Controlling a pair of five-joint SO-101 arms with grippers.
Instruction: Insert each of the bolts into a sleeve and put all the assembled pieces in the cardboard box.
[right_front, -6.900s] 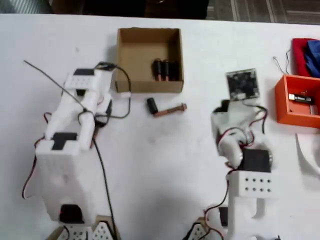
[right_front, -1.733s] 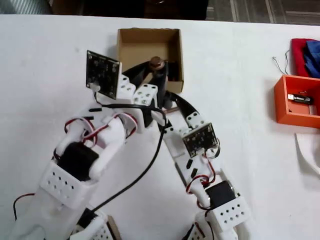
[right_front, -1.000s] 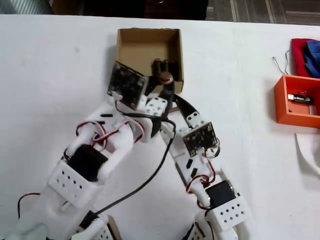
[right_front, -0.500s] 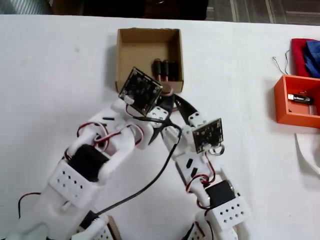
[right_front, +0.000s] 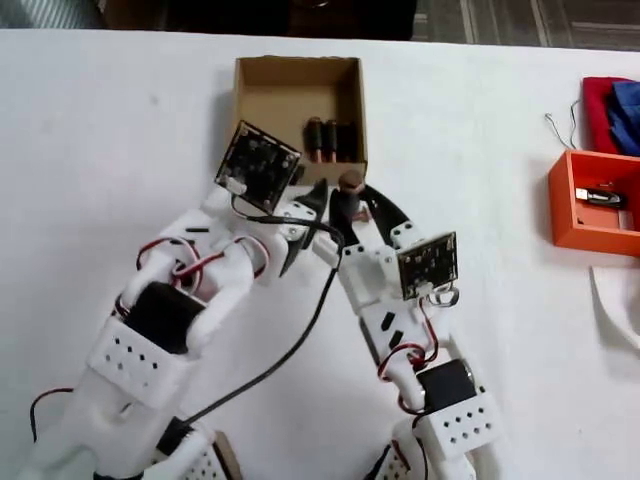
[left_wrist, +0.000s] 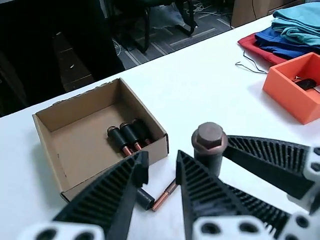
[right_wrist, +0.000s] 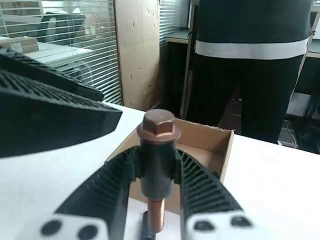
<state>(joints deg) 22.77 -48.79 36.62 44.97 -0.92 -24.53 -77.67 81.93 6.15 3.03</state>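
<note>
While the right gripper (right_front: 350, 207) sits at centre frame in the high view, it's clamped around the dark sleeve (right_wrist: 157, 172), and the bolt (right_wrist: 159, 125) is seated in it, head up, with the copper tip poking out underneath. Holding it upright by the sleeve looks sensible: the bolt hangs by its own head and shouldn't slide out on the way. The left gripper (left_wrist: 161, 162) is right alongside, just left of the held piece in the high view, with its fingers spread and nothing between them, so to my eye it has no part in the carrying. The cardboard box (right_front: 298, 172) is at upper centre on the white worktop (right_front: 500, 80), with three finished pieces (right_front: 325, 140) lying side by side against its right wall. The held piece stands just outside the near wall by the right corner, not yet over the opening; I'd say it needs a short lift over the wall, then a release. Down by that wall a second sleeve (left_wrist: 145, 198) and a copper shank (left_wrist: 164, 195) lie together; whether they're joined I can't tell.
</note>
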